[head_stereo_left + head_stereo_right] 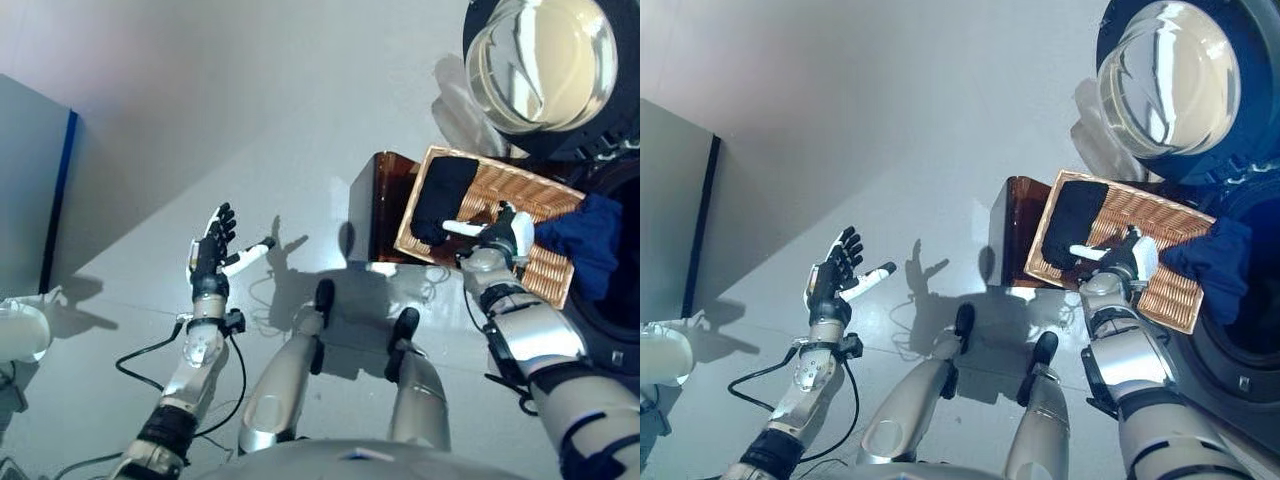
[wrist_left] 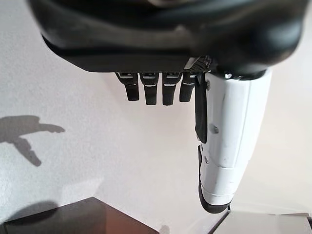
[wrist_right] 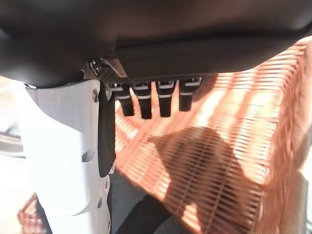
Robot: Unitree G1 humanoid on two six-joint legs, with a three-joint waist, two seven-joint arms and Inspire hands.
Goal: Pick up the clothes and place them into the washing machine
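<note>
A wicker basket (image 1: 545, 195) stands on a brown stool (image 1: 375, 205) in front of the washing machine. A black garment (image 1: 445, 195) lies in the basket's left end. A dark blue garment (image 1: 590, 240) hangs between the basket's right end and the machine's dark drum opening (image 1: 625, 290). My right hand (image 1: 505, 235) hovers over the basket's middle, open, its white-covered thumb (image 3: 73, 161) pointing towards the black garment (image 3: 141, 214). It holds nothing. My left hand (image 1: 210, 245) is open above the floor far to the left, empty.
The washing machine's round glass door (image 1: 540, 55) stands swung open above the basket. A grey panel with a blue edge (image 1: 30, 190) rises at the left, with a white object (image 1: 20, 330) below it. Grey floor (image 1: 250, 130) stretches between the panel and the stool.
</note>
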